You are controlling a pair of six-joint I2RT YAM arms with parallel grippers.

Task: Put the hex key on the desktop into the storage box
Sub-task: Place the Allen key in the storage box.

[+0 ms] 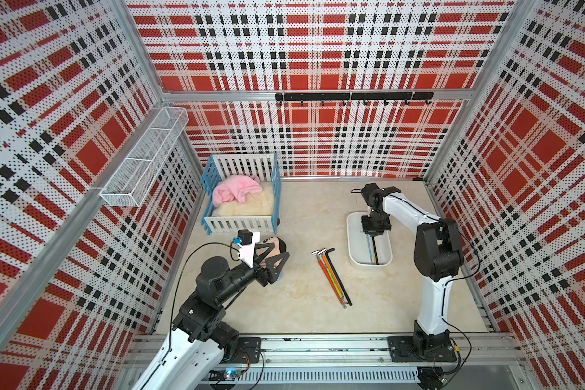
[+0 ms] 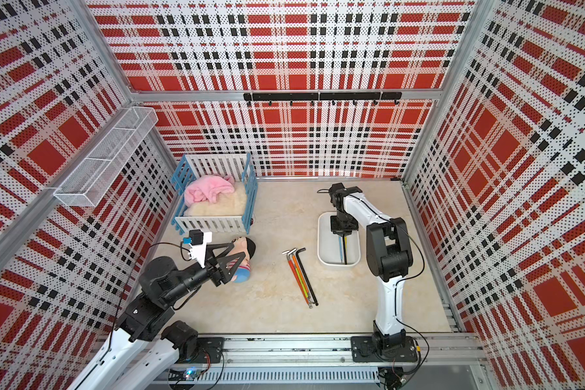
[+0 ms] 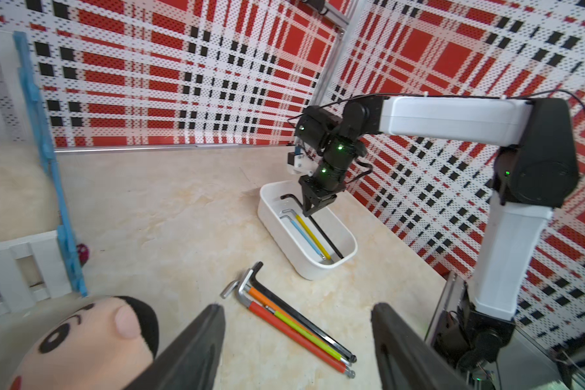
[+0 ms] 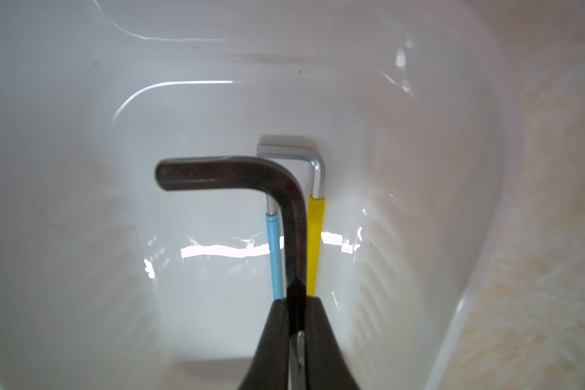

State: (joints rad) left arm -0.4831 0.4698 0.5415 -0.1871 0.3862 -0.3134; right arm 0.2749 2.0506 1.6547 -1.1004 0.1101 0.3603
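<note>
Right gripper [image 4: 297,304] closed tight on black key [image 4: 230,174] inside box [image 4: 81,101]; low release alongside yellow key [image 4: 315,243] seemed best.

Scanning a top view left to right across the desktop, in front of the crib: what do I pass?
plush doll head → bundle of loose hex keys → white storage box → right arm's black elbow housing

Open desktop [image 1: 301,320] surrounds the loose hex keys [image 1: 331,277]; storage box [image 1: 368,264] and doll [image 1: 280,245] stand apart either side.
</note>
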